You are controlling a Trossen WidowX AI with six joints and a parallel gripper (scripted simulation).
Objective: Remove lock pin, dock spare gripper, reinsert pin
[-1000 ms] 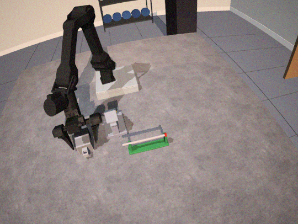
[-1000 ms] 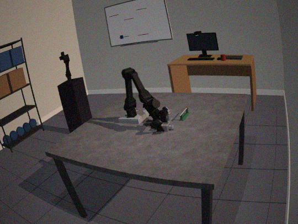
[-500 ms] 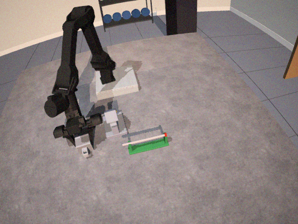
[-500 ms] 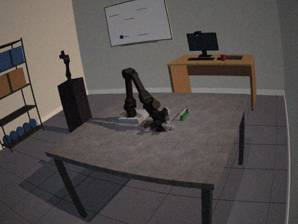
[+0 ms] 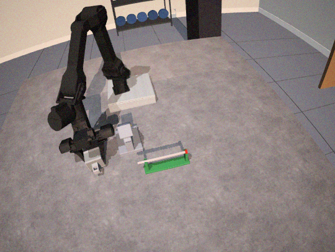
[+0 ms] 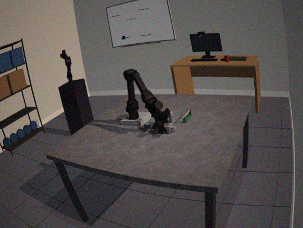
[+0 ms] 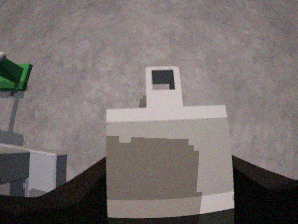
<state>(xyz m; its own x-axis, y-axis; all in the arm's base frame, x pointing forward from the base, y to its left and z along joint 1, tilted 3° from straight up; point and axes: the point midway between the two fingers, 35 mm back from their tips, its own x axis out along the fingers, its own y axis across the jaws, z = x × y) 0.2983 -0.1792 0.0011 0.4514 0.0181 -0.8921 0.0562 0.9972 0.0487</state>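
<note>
The pin (image 5: 162, 157) (image 6: 186, 113), pale with a red head, lies across the two posts of the green stand (image 5: 167, 165) (image 6: 187, 118). The pale mount (image 5: 125, 131) stands between the arm's base and the stand, with no pin seen in it; its edge shows at the left in the wrist view (image 7: 42, 172). My gripper (image 5: 92, 153) (image 6: 165, 128) (image 7: 163, 153) is shut on the spare gripper (image 5: 93, 157) (image 6: 170, 128) (image 7: 210, 140), one finger on each side of its pale block. The spigot (image 7: 162, 97) with its square hole points away from my fingers. Whether the block touches the table is unclear.
The mount stands close beside my gripper, on the side toward the green stand. The arm's white base plate (image 5: 139, 88) (image 6: 132, 122) lies behind the mount. A shelf rack, a dark cabinet and a desk (image 6: 216, 63) stand beyond the table.
</note>
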